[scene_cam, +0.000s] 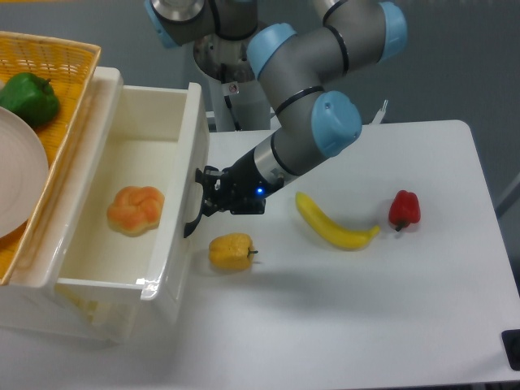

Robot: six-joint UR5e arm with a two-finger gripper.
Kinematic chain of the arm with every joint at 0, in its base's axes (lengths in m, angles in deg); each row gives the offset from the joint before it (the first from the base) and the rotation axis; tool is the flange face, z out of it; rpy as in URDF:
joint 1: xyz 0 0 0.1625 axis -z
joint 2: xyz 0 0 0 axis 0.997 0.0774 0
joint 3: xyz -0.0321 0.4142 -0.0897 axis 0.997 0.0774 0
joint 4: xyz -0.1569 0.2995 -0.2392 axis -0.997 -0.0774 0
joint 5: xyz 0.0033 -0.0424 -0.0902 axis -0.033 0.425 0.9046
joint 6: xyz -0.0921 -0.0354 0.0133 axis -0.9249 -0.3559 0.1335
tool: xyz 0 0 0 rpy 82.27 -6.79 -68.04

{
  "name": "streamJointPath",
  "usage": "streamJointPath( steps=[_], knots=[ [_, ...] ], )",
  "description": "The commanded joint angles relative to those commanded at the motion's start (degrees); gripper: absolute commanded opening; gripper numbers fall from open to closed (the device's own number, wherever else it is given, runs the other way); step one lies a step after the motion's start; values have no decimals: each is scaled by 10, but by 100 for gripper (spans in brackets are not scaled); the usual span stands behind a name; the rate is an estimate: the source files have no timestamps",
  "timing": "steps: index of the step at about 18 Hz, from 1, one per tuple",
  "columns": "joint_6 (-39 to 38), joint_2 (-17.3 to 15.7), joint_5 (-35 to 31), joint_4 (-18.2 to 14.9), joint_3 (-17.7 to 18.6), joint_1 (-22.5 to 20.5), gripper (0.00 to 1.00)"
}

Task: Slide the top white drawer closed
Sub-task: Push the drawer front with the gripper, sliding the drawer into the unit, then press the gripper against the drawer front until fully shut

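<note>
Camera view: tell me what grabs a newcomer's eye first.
The glossy white plastic top drawer stands pulled open at left, an orange bun inside. The grey-and-blue arm's black gripper sits at its black curved handle. A yellow banana lies on the white table.

Single high front view over table (390, 309)

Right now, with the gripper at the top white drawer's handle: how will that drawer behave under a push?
The top white drawer looks like thin glossy plastic, so probably light and a bit flexible. It holds only an orange bun-like item, so little load; that may shift. The gripper sits at the black handle, near the front's middle, so it should slide fairly straight, though racking is possible.
</note>
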Motion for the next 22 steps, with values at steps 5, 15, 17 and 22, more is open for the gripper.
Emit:
streamJointPath(
  steps=[5, 15, 17, 22],
  knots=[
    [-4, 0, 0, 0, 1, 17, 4],
    [-63, -6, 1, 7, -2, 69, 4],
    [-76, -6, 1, 7, -3, 79, 4],
    [-86, -2, -1, 11, -4, 96, 5]
  ],
)
